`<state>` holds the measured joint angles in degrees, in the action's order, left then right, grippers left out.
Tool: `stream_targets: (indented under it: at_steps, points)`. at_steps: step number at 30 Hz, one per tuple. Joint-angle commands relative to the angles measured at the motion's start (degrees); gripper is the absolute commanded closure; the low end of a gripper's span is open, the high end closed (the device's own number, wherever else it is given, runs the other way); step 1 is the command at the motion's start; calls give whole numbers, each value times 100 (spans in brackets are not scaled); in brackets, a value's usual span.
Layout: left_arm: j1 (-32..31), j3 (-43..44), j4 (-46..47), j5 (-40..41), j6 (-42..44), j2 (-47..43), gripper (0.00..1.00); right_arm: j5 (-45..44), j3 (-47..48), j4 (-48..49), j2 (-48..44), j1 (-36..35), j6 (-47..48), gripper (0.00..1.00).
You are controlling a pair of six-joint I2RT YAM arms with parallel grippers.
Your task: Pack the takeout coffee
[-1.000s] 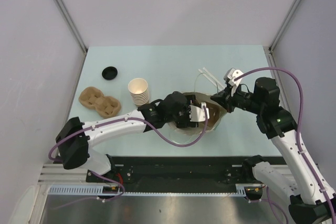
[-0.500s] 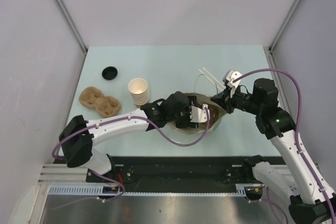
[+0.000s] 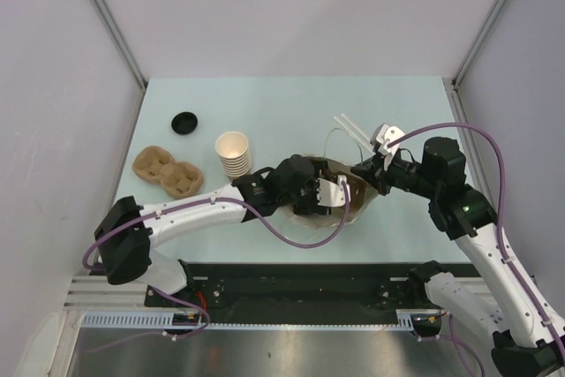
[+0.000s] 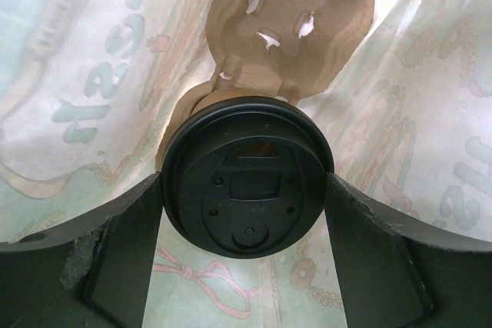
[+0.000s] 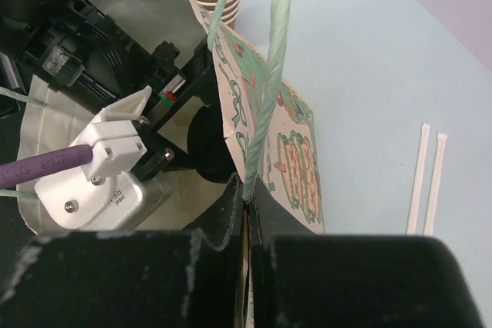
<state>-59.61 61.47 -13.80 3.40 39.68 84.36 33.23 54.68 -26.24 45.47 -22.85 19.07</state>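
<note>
The takeout coffee (image 4: 247, 182) is a brown paper cup with a black lid, seen from above in the left wrist view. It is inside a printed paper bag (image 4: 415, 113), in one well of a brown pulp carrier (image 4: 292, 21) that lies in the bag. My left gripper (image 4: 246, 217) reaches into the bag, and its fingers (image 4: 127, 243) press on both sides of the lid. From above, the left gripper (image 3: 328, 193) is inside the bag's mouth (image 3: 357, 207). My right gripper (image 5: 247, 193) is shut on the bag's rim by the green handle (image 5: 269, 74), and it shows in the top view (image 3: 367, 168).
A stack of lidless cream cups (image 3: 233, 154), a loose black lid (image 3: 184, 123) and a second pulp carrier (image 3: 168, 172) lie on the left of the table. Two white straws (image 3: 353, 130) lie behind the bag. The left arm's cable loops in front of the bag.
The left arm stayed nearly still inside the bag. The right gripper moved a little to the front, still holding the bag's rim.
</note>
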Motion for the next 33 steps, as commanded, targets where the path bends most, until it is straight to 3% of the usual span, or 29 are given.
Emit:
stream_targets:
  at_steps: [1,9,20,33]
  points:
    - [29,-39,193,47,92,-341,100,-422,-88,347,-118,-245,79,100]
    - [-68,-65,440,73,66,-472,100,-1240,-273,637,-162,-756,404,100]
    - [-59,-461,-157,-524,979,-1070,100,-784,-308,585,-293,-765,1160,100]
    - [-50,768,-826,-832,453,-640,100,-897,-300,752,-144,-1090,1661,100]
